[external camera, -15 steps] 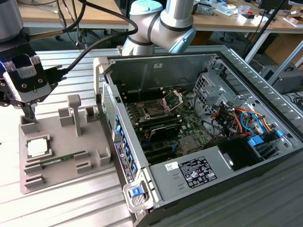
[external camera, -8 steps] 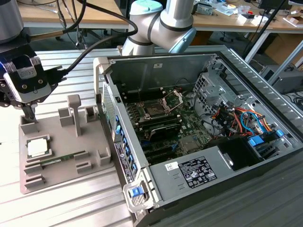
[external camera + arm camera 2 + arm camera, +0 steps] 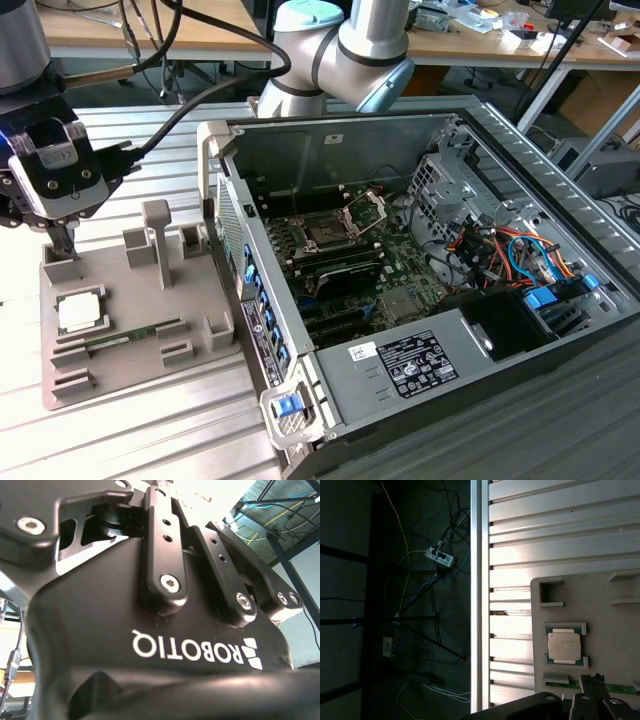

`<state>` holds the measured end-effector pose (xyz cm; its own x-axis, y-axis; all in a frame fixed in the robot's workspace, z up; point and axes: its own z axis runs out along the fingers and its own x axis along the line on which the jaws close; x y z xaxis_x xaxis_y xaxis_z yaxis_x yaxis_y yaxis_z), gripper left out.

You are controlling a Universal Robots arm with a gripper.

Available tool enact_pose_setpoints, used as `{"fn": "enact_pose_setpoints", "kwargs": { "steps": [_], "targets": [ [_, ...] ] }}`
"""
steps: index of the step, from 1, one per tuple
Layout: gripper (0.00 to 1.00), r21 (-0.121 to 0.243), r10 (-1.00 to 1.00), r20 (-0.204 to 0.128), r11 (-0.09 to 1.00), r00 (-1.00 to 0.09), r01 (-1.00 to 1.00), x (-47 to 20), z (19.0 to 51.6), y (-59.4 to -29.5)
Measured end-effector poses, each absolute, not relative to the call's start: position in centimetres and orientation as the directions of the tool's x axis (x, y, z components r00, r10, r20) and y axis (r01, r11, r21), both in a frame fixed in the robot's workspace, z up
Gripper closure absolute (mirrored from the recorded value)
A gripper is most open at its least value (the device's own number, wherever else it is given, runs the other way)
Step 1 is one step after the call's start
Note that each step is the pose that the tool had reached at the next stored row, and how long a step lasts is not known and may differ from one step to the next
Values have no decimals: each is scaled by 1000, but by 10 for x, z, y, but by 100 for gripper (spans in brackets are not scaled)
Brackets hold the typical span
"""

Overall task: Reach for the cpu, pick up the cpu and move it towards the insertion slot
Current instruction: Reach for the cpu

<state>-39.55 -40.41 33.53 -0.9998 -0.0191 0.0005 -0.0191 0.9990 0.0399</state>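
The cpu (image 3: 80,312) is a flat silvery square chip lying in a recess of the grey holder plate (image 3: 140,375) at the exterior view's left. My gripper (image 3: 63,250) hangs above the plate's far corner, a short way behind and above the cpu and apart from it, with nothing seen in it. In the first wrist view the cpu (image 3: 564,645) lies in its green-edged recess near the dark gripper parts (image 3: 592,692). The insertion slot (image 3: 325,235) is a dark square socket with its silver frame raised, on the motherboard inside the open computer case.
A long green memory stick (image 3: 120,340) lies on the plate beside the cpu. Grey upright posts (image 3: 157,240) stand on the plate between the gripper and the case wall (image 3: 225,215). Beyond the slatted table's edge (image 3: 480,600) lie floor cables.
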Motion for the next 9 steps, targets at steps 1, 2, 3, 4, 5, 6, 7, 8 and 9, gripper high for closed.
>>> {"fn": "enact_pose_setpoints", "kwargs": {
  "steps": [1,2,3,4,5,6,7,8,9],
  "targets": [
    [89,40,-19,0,999,-1000,-19,-396,335,-404],
    [89,40,-19,0,999,-1000,-19,-396,335,-404],
    [89,40,-19,0,999,-1000,-19,-396,335,-404],
    [89,40,-19,0,999,-1000,-19,-396,335,-404],
    [89,40,-19,0,999,-1000,-19,-396,334,-404],
    [89,40,-19,0,999,-1000,-19,-396,334,-404],
    [89,40,-19,1,999,-1000,-19,-396,334,-404],
    [89,40,-19,0,999,-1000,-19,-396,334,-404],
    [89,40,-19,1,999,-1000,-19,-396,334,-404]
  ]
}}
